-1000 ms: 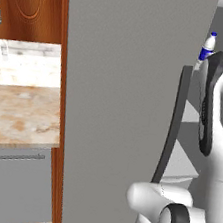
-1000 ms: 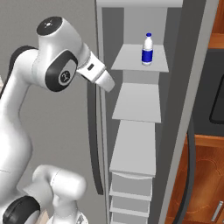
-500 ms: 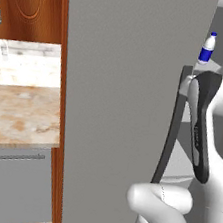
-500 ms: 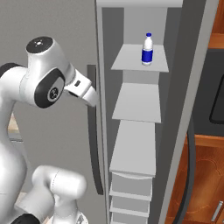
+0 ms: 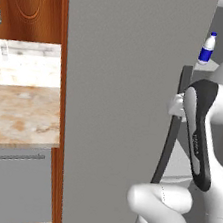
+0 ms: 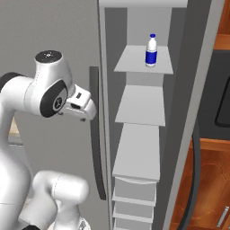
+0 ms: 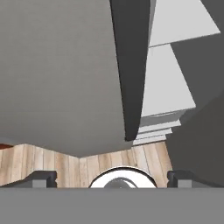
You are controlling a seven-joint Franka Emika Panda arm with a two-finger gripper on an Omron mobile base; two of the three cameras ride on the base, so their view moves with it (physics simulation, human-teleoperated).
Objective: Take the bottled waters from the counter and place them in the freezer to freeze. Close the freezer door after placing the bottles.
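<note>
The freezer (image 6: 141, 108) stands with its door (image 6: 49, 31) swung open. One bottled water (image 6: 152, 50), with blue label and cap, stands upright on the top shelf, and shows past the door edge in the left base view (image 5: 208, 48). My gripper (image 6: 83, 116) hangs just left of the door's dark bar handle (image 6: 95, 134), outside the compartment and pointing down. In the hand view the gripper (image 7: 112, 178) is open and holds nothing. The handle (image 7: 131, 65) runs close above it on the door (image 7: 57, 65). The counter (image 5: 17, 114) lies to the left.
The fridge's right-hand grey panel (image 6: 202, 90) with its own bar handle (image 6: 195, 179) borders the open compartment. Lower shelves and drawers (image 6: 134, 188) stack below the bottle. A black microwave (image 6: 223, 90) sits at far right. Wooden floor (image 7: 65, 164) shows below the hand.
My hand has drawn back left and down from the shelf area to beside the door handle. The blue bottle has stayed on the top shelf, and the jaws have stayed open.
</note>
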